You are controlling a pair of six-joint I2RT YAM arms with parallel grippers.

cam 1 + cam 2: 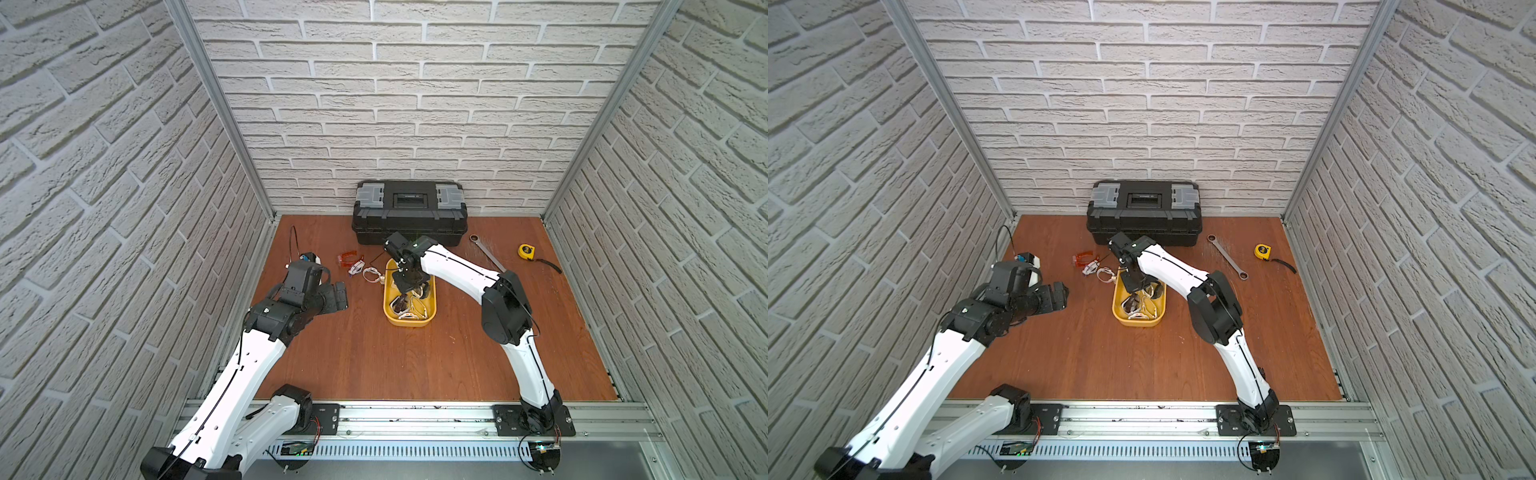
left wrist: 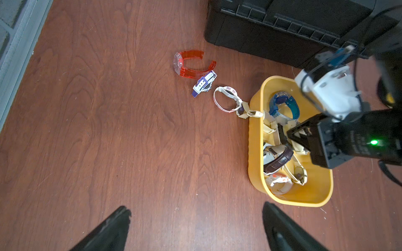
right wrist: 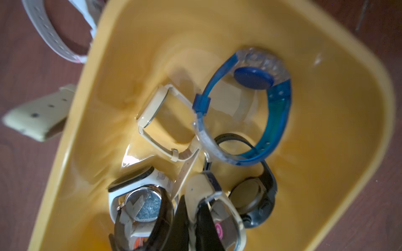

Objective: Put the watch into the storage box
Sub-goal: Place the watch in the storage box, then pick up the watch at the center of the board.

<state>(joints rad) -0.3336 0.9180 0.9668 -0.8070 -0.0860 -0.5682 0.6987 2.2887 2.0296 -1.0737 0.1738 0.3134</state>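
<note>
Both top views: the right end effector [image 1: 410, 291] [image 1: 1140, 291] points down inside the storage box [image 1: 409, 323] [image 1: 1138, 322], the yellow tub mid-table. The left end effector [image 1: 338, 296] hangs well apart on the box's left side, jaws wide, nothing in them.

Left wrist view: three loose watches sit in a line on the table [image 2: 108, 130]. They are the red watch [image 2: 189, 65], the purple-and-white watch [image 2: 204, 83] and the pink-printed watch [image 2: 226, 100]. The last is just beside the box wall, and a cream strap end reaches the rim. All three lie ahead of the open left end effector [image 2: 195, 207], so that arm is the nearer one.

Right wrist view: the right end effector [image 3: 192, 208] is closed. The cream watch [image 3: 196, 195] appears pinched by its strap between the fingers, which run along the strap's long axis. This watch hangs inside the box walls, over the pile and near the blue watch [image 3: 280, 121]. Judgement: the drop is straight down, so the jaws only need to part.
</note>
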